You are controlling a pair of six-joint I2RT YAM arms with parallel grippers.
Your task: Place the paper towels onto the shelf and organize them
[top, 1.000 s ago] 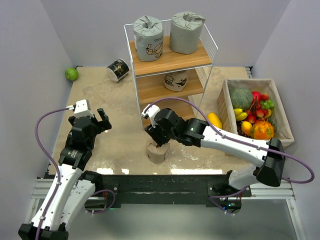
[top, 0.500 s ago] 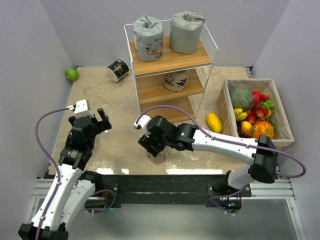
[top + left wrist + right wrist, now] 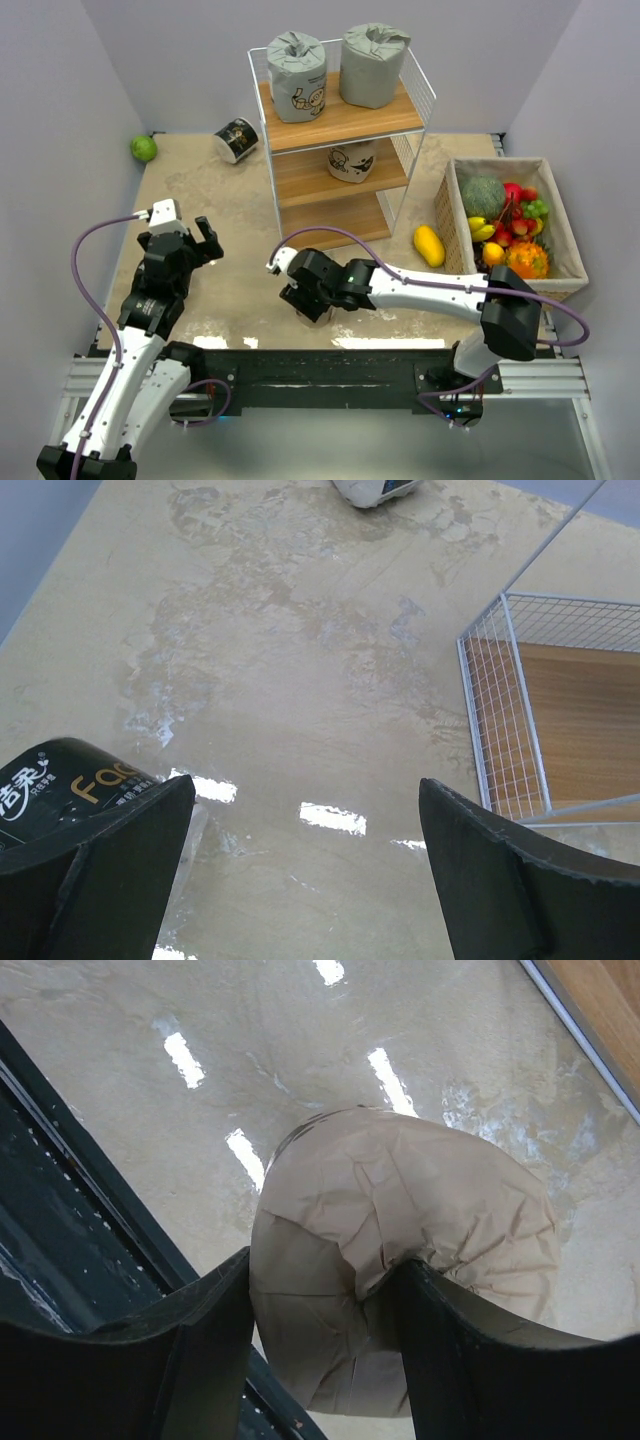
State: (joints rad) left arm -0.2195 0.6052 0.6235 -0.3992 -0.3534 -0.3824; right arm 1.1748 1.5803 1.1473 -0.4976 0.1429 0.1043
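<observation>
Left pincer (image 3: 203, 238) hangs wide and holds nothing over the left side of the surface (image 3: 230, 200). A black roll with gold letters (image 3: 45, 785) lies just beside one of its fingers. Right pincer (image 3: 306, 300) is down at the middle of the near edge. One finger is in the middle hole of the beige roll (image 3: 400, 1230) and the other is outside it, so it looks like it holds that roll, and the wrap dents in a bit. I think the job now is to lift this roll and take it to the shelf (image 3: 340, 125). To do it well, squeeze just enough that the soft roll does not slip. Lift it straight up first, then go in through the front of the shelf and not into the thin white wires. The bottom board (image 3: 330, 222) is bare, so that looks like the easy spot. Around, from the left, a green fruit (image 3: 143, 148) sits in the far left corner. Another black roll (image 3: 237, 138) lies by the far edge. Two grey rolls (image 3: 297, 75) stand on the top board, and a pale cartoon roll (image 3: 352, 160) is on the middle board. A yellow mango (image 3: 428, 243) lies just right of the shelf, near the fruit basket (image 3: 452, 215). The shelf's front wire post may get in the way.
</observation>
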